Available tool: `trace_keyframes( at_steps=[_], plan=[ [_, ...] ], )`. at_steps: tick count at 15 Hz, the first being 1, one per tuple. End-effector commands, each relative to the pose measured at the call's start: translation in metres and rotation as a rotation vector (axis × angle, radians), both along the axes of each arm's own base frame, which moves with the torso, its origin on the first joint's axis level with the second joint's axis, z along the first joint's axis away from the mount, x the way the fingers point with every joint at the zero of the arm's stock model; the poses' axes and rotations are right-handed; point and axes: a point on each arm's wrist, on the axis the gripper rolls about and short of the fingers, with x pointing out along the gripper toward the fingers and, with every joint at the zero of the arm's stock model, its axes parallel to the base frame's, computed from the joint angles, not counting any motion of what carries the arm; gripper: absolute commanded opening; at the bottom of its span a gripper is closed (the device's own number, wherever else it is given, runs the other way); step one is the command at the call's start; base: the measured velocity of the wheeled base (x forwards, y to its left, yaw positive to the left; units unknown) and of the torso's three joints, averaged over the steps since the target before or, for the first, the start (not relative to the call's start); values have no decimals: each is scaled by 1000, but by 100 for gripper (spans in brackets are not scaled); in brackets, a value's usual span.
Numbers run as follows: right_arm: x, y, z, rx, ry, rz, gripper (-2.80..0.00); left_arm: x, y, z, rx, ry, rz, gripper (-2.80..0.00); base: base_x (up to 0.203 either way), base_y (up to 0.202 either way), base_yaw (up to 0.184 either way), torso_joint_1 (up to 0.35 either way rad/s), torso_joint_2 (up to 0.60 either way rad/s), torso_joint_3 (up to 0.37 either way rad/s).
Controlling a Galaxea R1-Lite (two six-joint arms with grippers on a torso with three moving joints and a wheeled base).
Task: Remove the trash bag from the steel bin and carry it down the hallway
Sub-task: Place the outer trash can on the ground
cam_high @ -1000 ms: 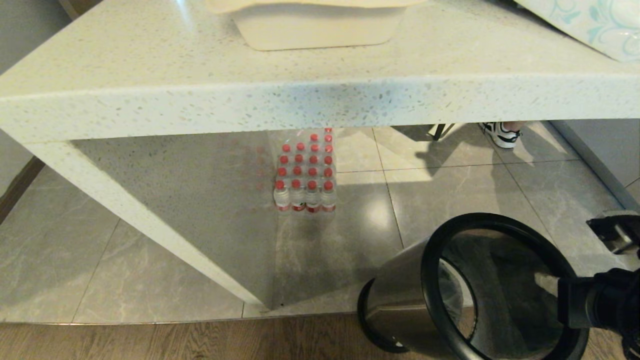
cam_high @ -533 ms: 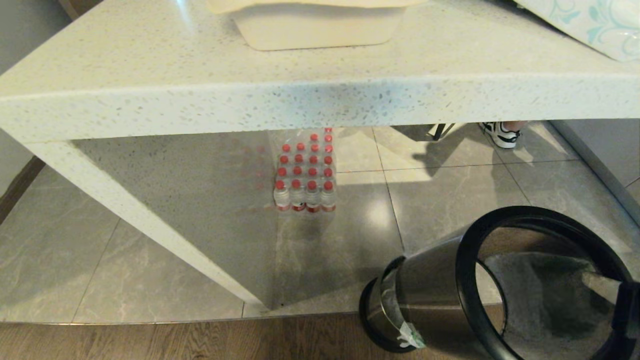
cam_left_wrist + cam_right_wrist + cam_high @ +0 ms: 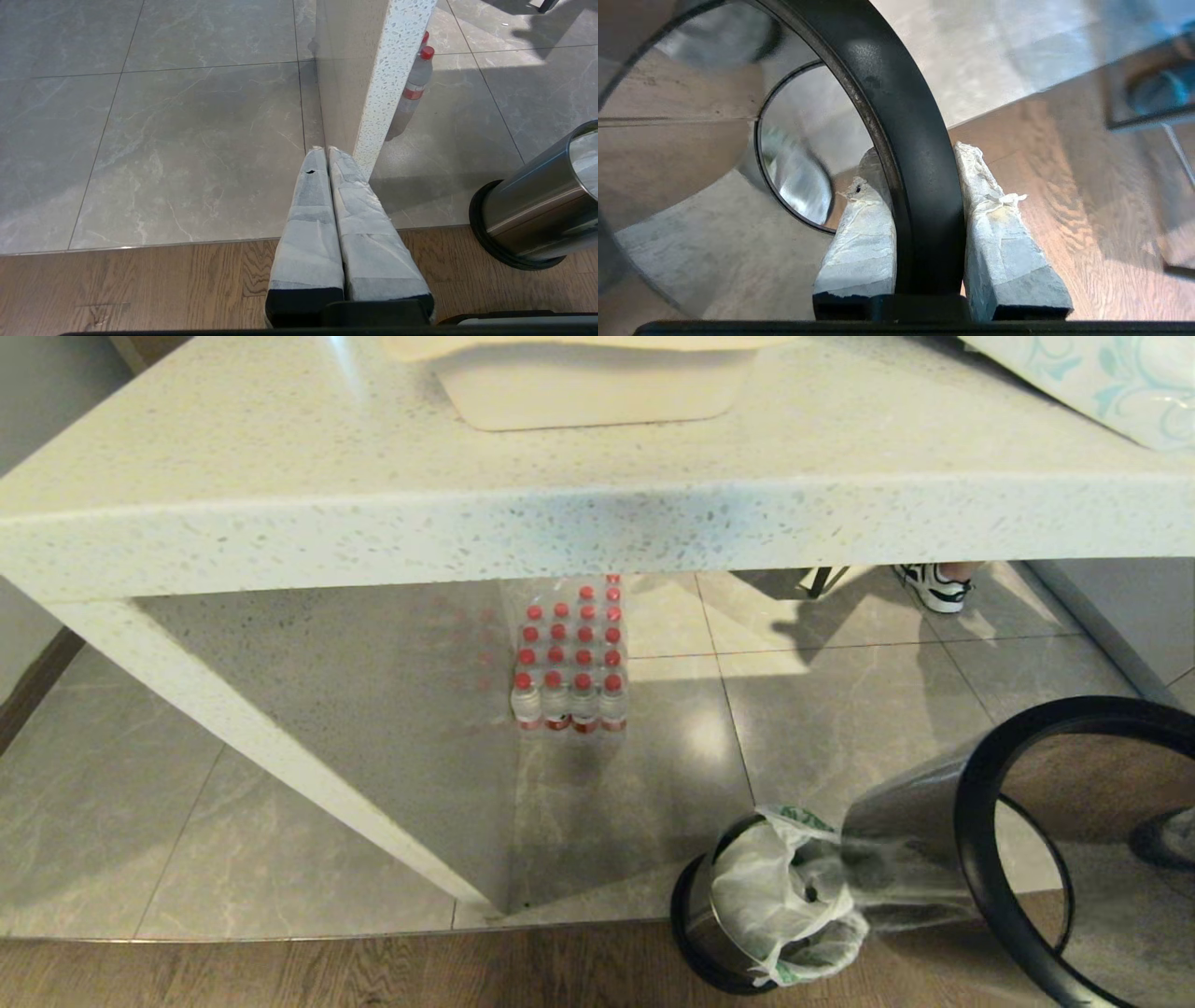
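Observation:
The steel bin (image 3: 910, 845) is tipped over and lifted, its black rim ring (image 3: 976, 859) facing me at the lower right. In the right wrist view my right gripper (image 3: 920, 151) is shut on that black rim (image 3: 924, 186), one finger inside the bin and one outside. The trash bag (image 3: 780, 896), crinkly white with green print, bulges out where the steel body has drawn away from the black base ring (image 3: 686, 933) on the floor. My left gripper (image 3: 327, 150) is shut and empty, parked low over the floor left of the steel bin (image 3: 528, 205).
A speckled stone table (image 3: 560, 523) spans the view, its slanted leg (image 3: 280, 747) left of the bin. A pack of red-capped bottles (image 3: 569, 663) stands under it. A person's shoe (image 3: 938, 586) shows beyond. A wood floor strip (image 3: 327, 971) runs along the front.
The bin's steel body and rim have swung up and to the right, uncovering the white trash bag at the base. My right arm has left the head view.

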Motion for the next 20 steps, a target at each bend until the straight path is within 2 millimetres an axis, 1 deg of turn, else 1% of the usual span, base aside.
trace_keyframes(
  at_steps=[1, 3, 5, 7, 9, 12, 14, 16, 17, 20],
  plan=[
    [0, -5, 0, 12, -7, -89, -280, 0, 0, 0, 0, -1, 0, -280, 0, 0, 0, 0, 0, 0],
    [8, -10, 6, 44, -17, -174, -280, 0, 0, 0, 0, -1, 0, -280, 0, 0, 0, 0, 0, 0],
    [22, -16, 3, 49, 31, -254, -280, 0, 0, 0, 0, -1, 0, -280, 0, 0, 0, 0, 0, 0],
    [42, -26, -6, 72, 100, -343, -280, 0, 0, 0, 0, -1, 0, -280, 0, 0, 0, 0, 0, 0],
    [66, -33, -16, 113, 132, -396, -280, 0, 0, 0, 0, -1, 0, -280, 0, 0, 0, 0, 0, 0],
    [104, -53, -38, 150, 176, -482, -280, 0, 0, 0, 0, -1, 0, -280, 0, 0, 0, 0, 0, 0],
    [136, -70, -56, 167, 183, -520, -280, 0, 0, 0, 0, -1, 0, -280, 0, 0, 0, 0, 0, 0],
    [164, -93, -73, 191, 167, -553, -280, 0, 0, 0, 0, -1, 0, -280, 0, 0, 0, 0, 0, 0],
    [174, -109, -83, 210, 155, -571, -280, 0, 0, 0, 0, -1, 0, -280, 0, 0, 0, 0, 0, 0],
    [195, -154, -118, 263, 142, -612, -280, 0, 0, 0, 0, -1, 0, -280, 0, 0, 0, 0, 0, 0]
  ],
)
